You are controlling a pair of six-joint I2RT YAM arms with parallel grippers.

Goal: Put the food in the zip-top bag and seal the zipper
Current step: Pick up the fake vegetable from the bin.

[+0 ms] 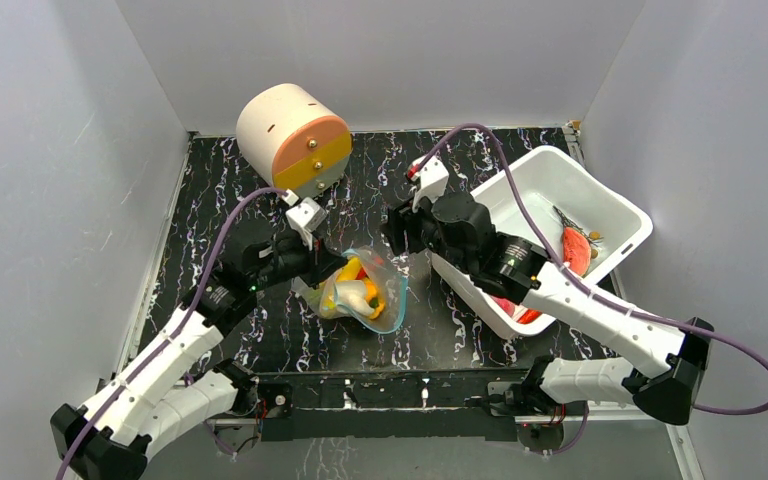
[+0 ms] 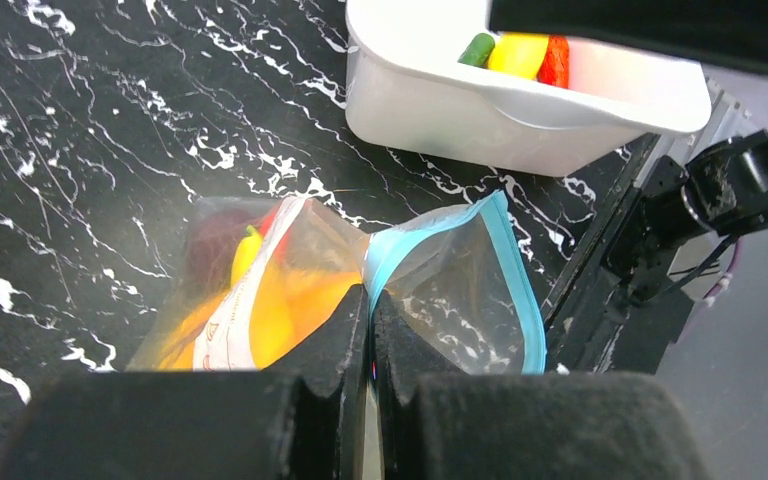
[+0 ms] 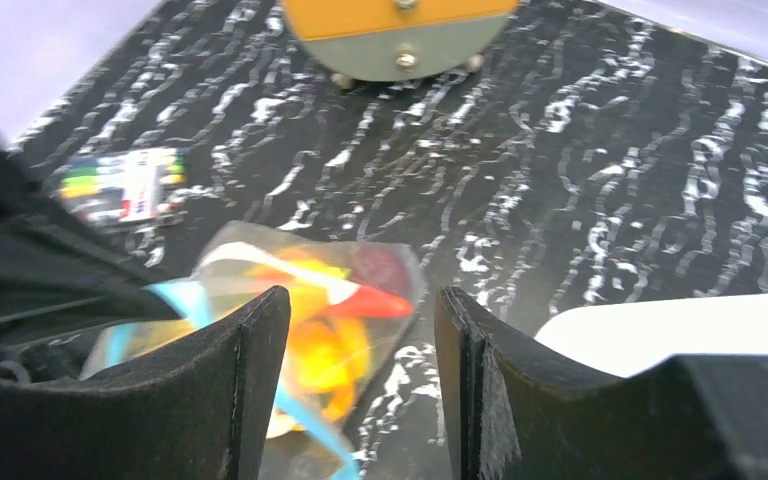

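The clear zip-top bag (image 1: 365, 292) lies at the table's middle with yellow, orange and red food (image 1: 358, 290) inside. Its teal zipper (image 2: 522, 290) stands open in a loop. My left gripper (image 1: 322, 268) is shut on the bag's mouth edge; in the left wrist view my gripper (image 2: 371, 296) pinches the teal strip beside the food (image 2: 275, 310). My right gripper (image 1: 397, 238) is open and empty, just right of and above the bag; in the right wrist view my gripper (image 3: 360, 300) frames the bag (image 3: 320, 300). More food, red and orange (image 1: 575, 250), lies in the white tub (image 1: 600, 195).
The white tub (image 2: 520, 120) holds green, yellow and red pieces. A cream cylinder with an orange and yellow face (image 1: 293, 135) stands at the back left. A small packet with coloured marks (image 3: 125, 185) lies left of the bag. White walls close in three sides.
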